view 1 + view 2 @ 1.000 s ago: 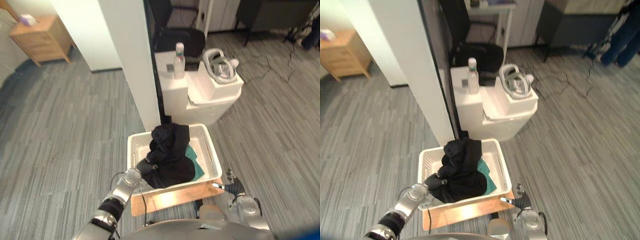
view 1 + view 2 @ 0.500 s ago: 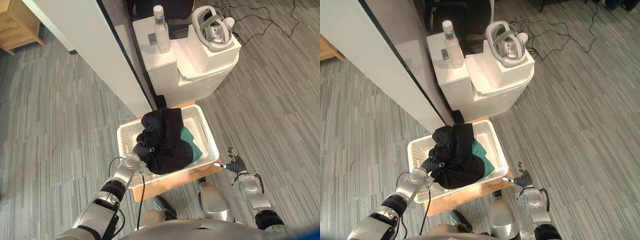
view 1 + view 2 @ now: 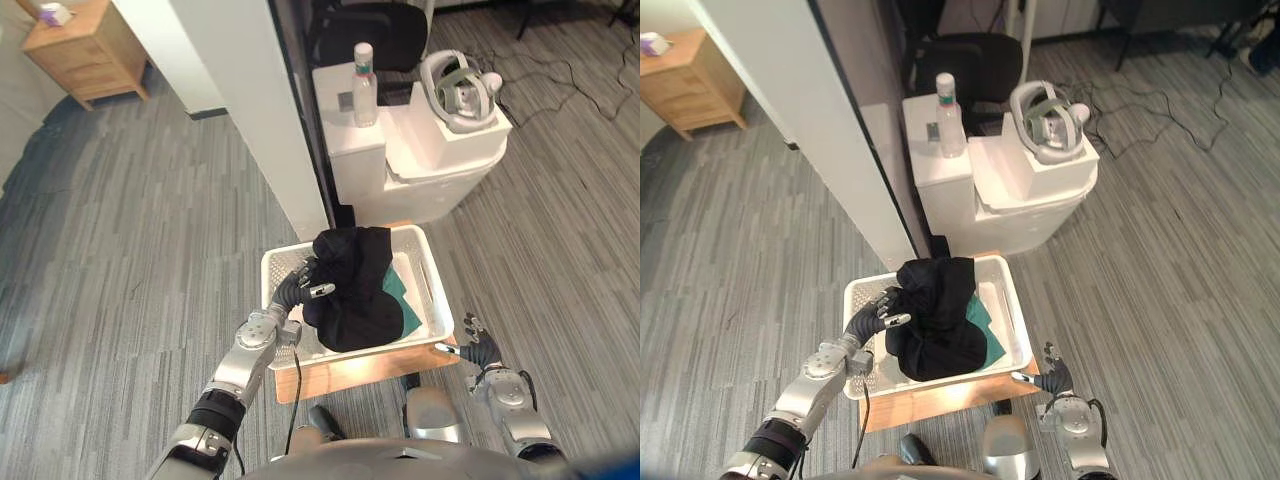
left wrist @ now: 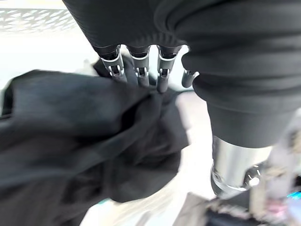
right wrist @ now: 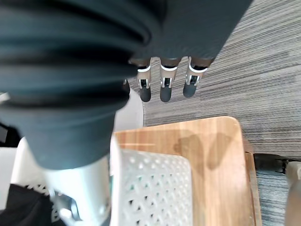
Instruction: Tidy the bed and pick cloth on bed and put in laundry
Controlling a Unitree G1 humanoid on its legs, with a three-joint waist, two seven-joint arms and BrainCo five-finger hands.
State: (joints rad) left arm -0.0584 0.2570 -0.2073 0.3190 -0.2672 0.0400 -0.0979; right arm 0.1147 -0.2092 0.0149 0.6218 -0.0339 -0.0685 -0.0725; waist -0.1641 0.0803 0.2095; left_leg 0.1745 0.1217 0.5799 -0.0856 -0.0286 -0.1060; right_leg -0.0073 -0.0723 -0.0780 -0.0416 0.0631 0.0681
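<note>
A white laundry basket (image 3: 412, 268) stands on a low wooden board (image 3: 350, 371) on the floor in front of me. A bundled black cloth (image 3: 356, 300) lies inside it, on top of a green cloth (image 3: 408, 306). My left hand (image 3: 298, 288) hovers over the basket's left side, open, its straight fingers (image 4: 136, 70) resting against the black cloth (image 4: 70, 132) without gripping it. Low at the right, my right hand (image 3: 482, 352) is open and empty, its fingers (image 5: 164, 87) above the floor by the board's corner (image 5: 202, 155).
A white pillar (image 3: 270, 120) rises just behind the basket's left. Behind the basket stands a white cabinet (image 3: 420, 165) with a bottle (image 3: 364, 72) and a headset (image 3: 458, 90) on it. A wooden nightstand (image 3: 90, 50) is far left. Grey carpet lies all around.
My left hand has uncurled from the black cloth, let it go and risen a little over the basket. The cloth stays in the basket. The camera has shifted.
</note>
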